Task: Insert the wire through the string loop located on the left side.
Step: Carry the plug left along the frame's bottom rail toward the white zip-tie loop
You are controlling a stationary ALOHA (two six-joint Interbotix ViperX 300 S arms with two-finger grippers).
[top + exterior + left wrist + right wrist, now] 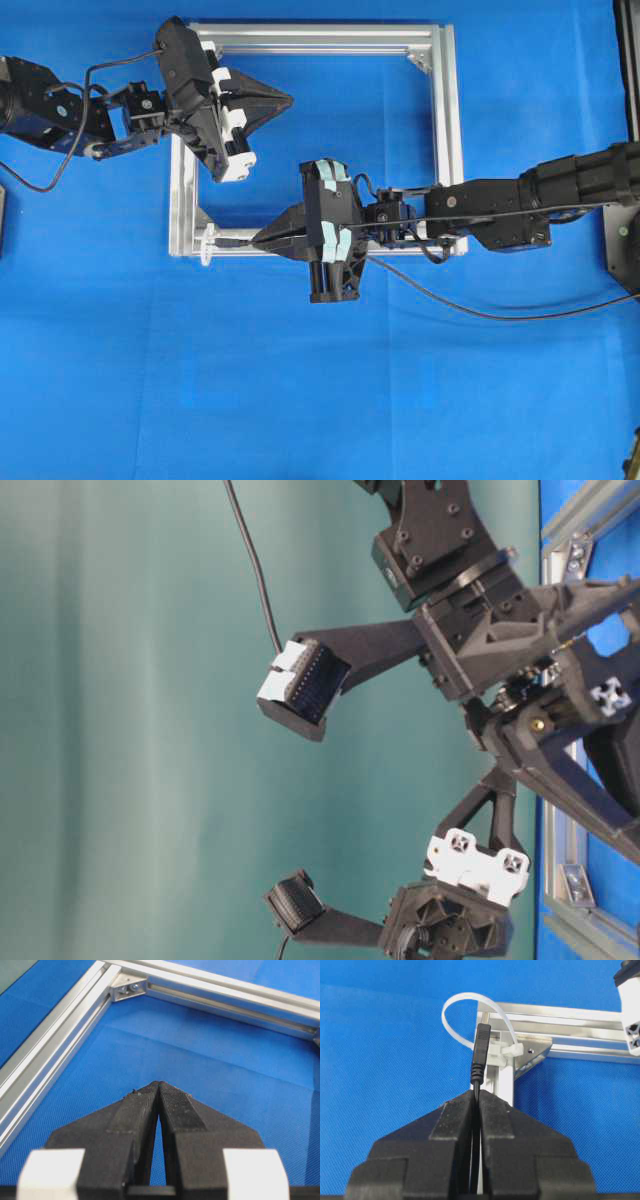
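Nearest the right wrist lens, the right gripper [476,1094] fills the lower frame: two chunky black fingers [451,1120] with a matte, slightly grainy surface, pressed together and pinching the wire [476,1085] just behind its plug. In the overhead view this gripper [258,240] points toward the left, its arm [540,200] stretched nearly level from the right edge across the lower rail of the frame.

The blue cloth [320,400] covering the table is the largest surface, finely woven and faintly creased. On it lies the silver aluminium frame [447,100], a square of slotted extruded rails joined by small corner brackets.

The left arm [60,110] comes in from the upper left, and its gripper [288,100] points right over the open inside of the frame. From the left wrist camera its ribbed black fingertips [172,1100] meet at the tips, clenched on nothing, hovering above bare cloth.

The wire trails as a thin black line from the right gripper, curving off to the right edge over the cloth. Its stiff, dark rectangular plug [481,1052] stands out beyond the fingertips, its tip at the string loop [465,1005], a thin, white, glossy band arching up from the frame's lower-left corner. Whether the tip has entered the loop I cannot tell.
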